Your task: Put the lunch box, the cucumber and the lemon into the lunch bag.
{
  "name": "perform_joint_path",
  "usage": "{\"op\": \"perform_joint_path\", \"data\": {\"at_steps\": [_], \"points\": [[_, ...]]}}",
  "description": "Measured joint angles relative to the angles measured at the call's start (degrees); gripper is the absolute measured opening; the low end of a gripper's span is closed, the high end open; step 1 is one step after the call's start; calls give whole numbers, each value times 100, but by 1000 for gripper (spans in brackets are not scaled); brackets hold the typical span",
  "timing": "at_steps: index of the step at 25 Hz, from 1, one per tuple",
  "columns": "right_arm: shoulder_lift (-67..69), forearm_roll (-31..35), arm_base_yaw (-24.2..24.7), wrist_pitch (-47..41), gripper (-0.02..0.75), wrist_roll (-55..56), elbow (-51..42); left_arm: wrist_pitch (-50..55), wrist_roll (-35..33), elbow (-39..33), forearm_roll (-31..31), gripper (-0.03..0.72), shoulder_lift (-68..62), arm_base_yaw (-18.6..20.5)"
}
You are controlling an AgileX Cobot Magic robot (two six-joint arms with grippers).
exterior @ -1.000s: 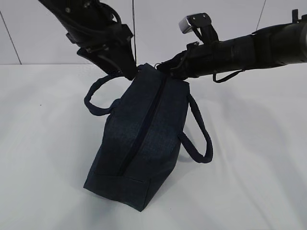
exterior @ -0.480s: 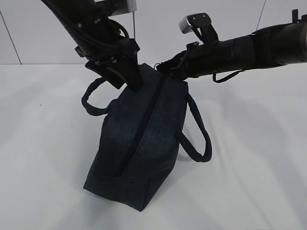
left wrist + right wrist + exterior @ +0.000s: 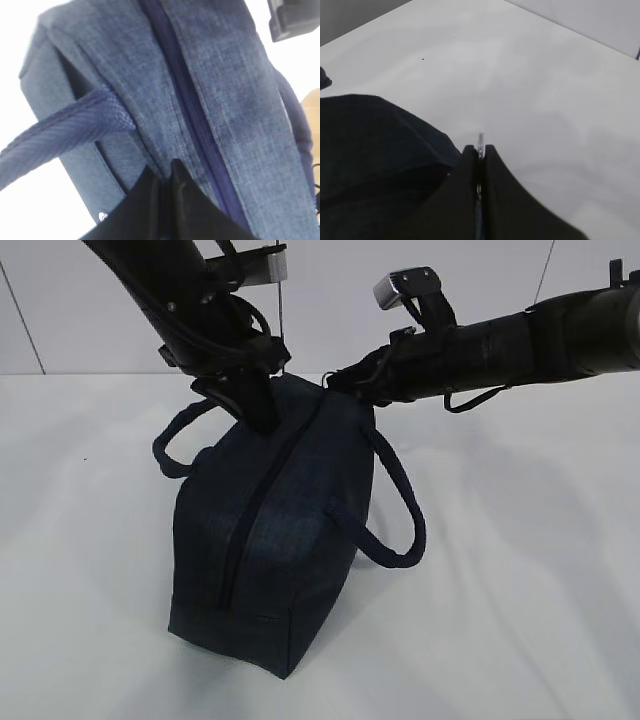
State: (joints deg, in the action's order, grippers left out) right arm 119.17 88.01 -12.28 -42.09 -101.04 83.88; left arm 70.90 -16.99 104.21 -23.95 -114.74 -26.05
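The dark navy lunch bag (image 3: 290, 520) stands tilted on the white table, its top zipper (image 3: 245, 530) closed along its length. My left gripper (image 3: 265, 420) comes down on the bag's far top. In the left wrist view it (image 3: 165, 167) is shut on a fold of the bag's fabric (image 3: 225, 75) just left of the zipper (image 3: 187, 100). My right gripper (image 3: 335, 380) reaches in from the right to the bag's far end. In the right wrist view it (image 3: 480, 150) is shut on the thin metal ring pull (image 3: 480, 139). The lunch box, cucumber and lemon are out of view.
Two loop handles hang off the bag, one to the left (image 3: 165, 455) and one to the right (image 3: 400, 530). The white table (image 3: 520, 590) spreads around the bag on all sides. A pale wall stands behind the arms.
My left gripper came down and forward onto the bag's top and went from open to shut on the fabric. The bag swung left. The right arm held still.
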Motion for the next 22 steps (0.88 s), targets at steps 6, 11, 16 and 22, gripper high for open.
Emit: {"op": "perform_joint_path", "data": {"at_steps": [6,11,16,22], "points": [[0,0,216,-49,1,0,0,40,0,364,110,-6,82,0],[0,23,391,-108,1,0,0,54,-20,431,184,-6,359,0],[107,46,405,-223,1,41,12,81,-34,431,190,-6,590,0],[156,330,428,-445,1,90,23,140,-34,431,167,-6,758,0]]}}
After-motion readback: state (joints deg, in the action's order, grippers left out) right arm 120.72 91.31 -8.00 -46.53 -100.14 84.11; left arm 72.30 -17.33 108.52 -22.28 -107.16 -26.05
